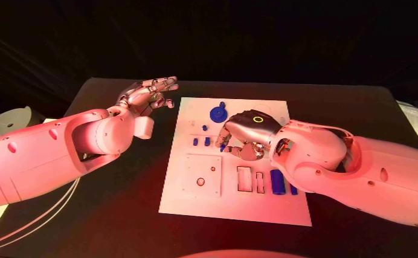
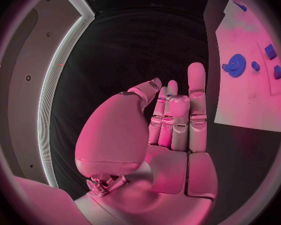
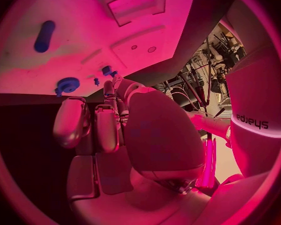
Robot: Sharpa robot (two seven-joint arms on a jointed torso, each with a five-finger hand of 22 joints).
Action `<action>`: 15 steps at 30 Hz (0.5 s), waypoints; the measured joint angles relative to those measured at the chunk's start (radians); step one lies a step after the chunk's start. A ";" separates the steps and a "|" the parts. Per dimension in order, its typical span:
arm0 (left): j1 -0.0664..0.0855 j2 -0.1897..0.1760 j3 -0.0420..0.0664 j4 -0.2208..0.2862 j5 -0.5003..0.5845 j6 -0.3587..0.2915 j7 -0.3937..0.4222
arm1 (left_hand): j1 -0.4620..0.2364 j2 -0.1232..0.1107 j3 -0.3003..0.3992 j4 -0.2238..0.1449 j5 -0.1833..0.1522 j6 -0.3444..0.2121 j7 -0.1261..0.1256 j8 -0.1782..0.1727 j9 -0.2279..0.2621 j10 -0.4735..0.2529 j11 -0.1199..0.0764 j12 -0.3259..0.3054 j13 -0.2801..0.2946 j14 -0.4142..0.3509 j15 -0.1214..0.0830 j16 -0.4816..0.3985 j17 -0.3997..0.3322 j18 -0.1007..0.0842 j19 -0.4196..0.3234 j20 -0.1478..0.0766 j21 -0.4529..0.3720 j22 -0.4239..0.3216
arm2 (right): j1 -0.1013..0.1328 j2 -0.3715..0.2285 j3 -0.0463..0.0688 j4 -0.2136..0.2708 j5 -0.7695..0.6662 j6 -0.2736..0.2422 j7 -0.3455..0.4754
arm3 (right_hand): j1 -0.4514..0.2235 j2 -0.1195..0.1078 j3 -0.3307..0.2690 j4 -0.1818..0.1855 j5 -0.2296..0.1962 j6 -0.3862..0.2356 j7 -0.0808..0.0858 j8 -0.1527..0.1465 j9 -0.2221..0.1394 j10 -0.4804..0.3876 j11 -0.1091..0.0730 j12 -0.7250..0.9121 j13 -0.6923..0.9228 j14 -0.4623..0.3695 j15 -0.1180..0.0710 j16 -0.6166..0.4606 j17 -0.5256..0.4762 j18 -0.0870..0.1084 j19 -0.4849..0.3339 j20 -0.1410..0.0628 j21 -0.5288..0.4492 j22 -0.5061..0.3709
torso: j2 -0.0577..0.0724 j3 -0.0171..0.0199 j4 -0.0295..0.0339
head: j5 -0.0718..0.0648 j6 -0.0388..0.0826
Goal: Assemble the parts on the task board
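The white task board [image 1: 196, 200] lies in the middle of the black table. A blue gear [image 1: 218, 113] rests near the board's far edge, with small blue pieces [image 1: 201, 141] just in front of it. A blue cylinder [image 1: 276, 180] lies by the slots on the near right. My right hand [image 1: 246, 134] hovers over the board's middle with its fingers curled down. Its fingertips [image 3: 110, 87] are at a small blue piece [image 3: 107, 70], and the grip is hidden. My left hand [image 1: 150, 93] hangs over bare table beside the board's far left corner, fingers apart and holding nothing.
A square plate with a small hole [image 1: 200, 175] and rectangular slots [image 1: 244, 179] sit on the board's near half. A pale round object [image 1: 13, 118] lies off the table's left edge. White cables [image 1: 43, 209] trail under my left arm.
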 measured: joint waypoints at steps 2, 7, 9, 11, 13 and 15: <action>0.000 0.001 0.000 0.001 0.000 0.000 0.000 | 0.000 0.000 0.000 0.000 0.000 0.000 0.000 0.000 0.000 0.000 0.000 0.000 0.000 0.000 0.000 0.000 0.000 0.000 0.000 0.000 0.000 0.000 | -0.016 0.018 0.000 -0.011 -0.005 0.001 0.003 | 0.000 0.000 0.004 -0.004 0.000 0.000 0.000 0.000 0.000 0.000 0.000 0.003 0.000 0.000 0.000 0.000 0.000 0.000 0.002 0.002 0.000 0.000 | 0.000 0.0000 -0.0002 | 0.011 -0.004; 0.000 0.002 0.000 0.005 0.000 0.000 0.000 | 0.000 0.000 0.000 0.000 0.000 0.000 0.000 0.000 0.000 0.000 0.000 0.000 0.000 0.000 0.000 0.000 0.000 0.000 0.000 0.000 0.000 0.000 | -0.057 0.059 -0.004 -0.044 -0.015 0.005 0.013 | 0.000 0.000 0.006 -0.006 0.000 0.000 0.000 -0.001 0.000 0.000 0.000 0.003 0.000 0.002 0.002 0.000 0.000 0.000 0.002 0.002 0.000 -0.001 | 0.000 -0.0006 -0.0005 | 0.027 -0.012; 0.000 0.002 0.000 0.007 0.000 0.000 0.000 | 0.000 0.000 0.000 0.000 0.000 0.000 0.000 0.000 0.000 0.000 0.000 0.000 0.000 0.000 0.000 0.000 0.000 0.000 0.000 0.000 0.000 0.000 | -0.067 0.071 -0.005 -0.055 -0.018 0.007 0.018 | -0.005 -0.005 0.008 -0.008 0.000 0.000 0.000 -0.001 0.000 0.000 0.000 0.004 0.001 0.004 0.004 0.000 0.000 0.000 0.002 0.002 0.000 -0.002 | 0.000 -0.0005 -0.0006 | 0.033 -0.016; 0.000 0.002 0.000 0.008 0.000 0.000 0.000 | 0.000 0.000 0.000 0.000 0.000 0.000 0.000 0.000 0.000 0.000 0.000 0.000 0.000 0.000 0.000 0.000 0.000 0.000 0.000 0.000 0.000 0.000 | -0.072 0.077 -0.005 -0.062 -0.021 0.010 0.021 | -0.005 -0.005 0.008 -0.008 0.000 0.000 0.000 -0.001 0.000 0.000 0.000 0.004 0.001 0.003 0.004 0.000 0.000 0.000 0.002 0.002 0.000 -0.002 | 0.000 -0.0003 -0.0008 | 0.037 -0.019; 0.000 0.002 0.000 0.009 0.000 0.000 0.000 | 0.000 0.000 0.000 0.000 0.000 0.000 0.000 0.000 0.000 0.000 0.000 0.000 0.000 0.000 0.000 0.000 0.000 0.000 0.000 0.000 0.000 0.000 | -0.077 0.083 -0.006 -0.068 -0.023 0.012 0.024 | -0.005 -0.005 0.008 -0.008 0.000 0.000 0.000 -0.001 0.000 0.000 0.000 0.004 0.001 0.000 0.007 0.000 0.000 0.000 0.002 0.002 0.000 -0.002 | 0.000 -0.0001 -0.0008 | 0.040 -0.021; 0.000 0.002 0.000 0.010 0.000 0.000 0.000 | 0.000 0.000 0.000 0.000 0.000 0.000 0.000 0.000 0.000 0.000 0.000 0.000 0.000 0.000 0.000 0.000 0.000 0.000 0.000 0.000 0.000 0.000 | -0.080 0.086 -0.006 -0.071 -0.025 0.014 0.027 | -0.009 -0.001 0.008 -0.008 0.000 0.000 0.000 -0.003 0.000 0.000 0.000 0.004 0.001 0.000 0.007 0.000 0.000 0.000 0.002 0.002 0.000 -0.002 | 0.000 -0.0001 -0.0009 | 0.042 -0.023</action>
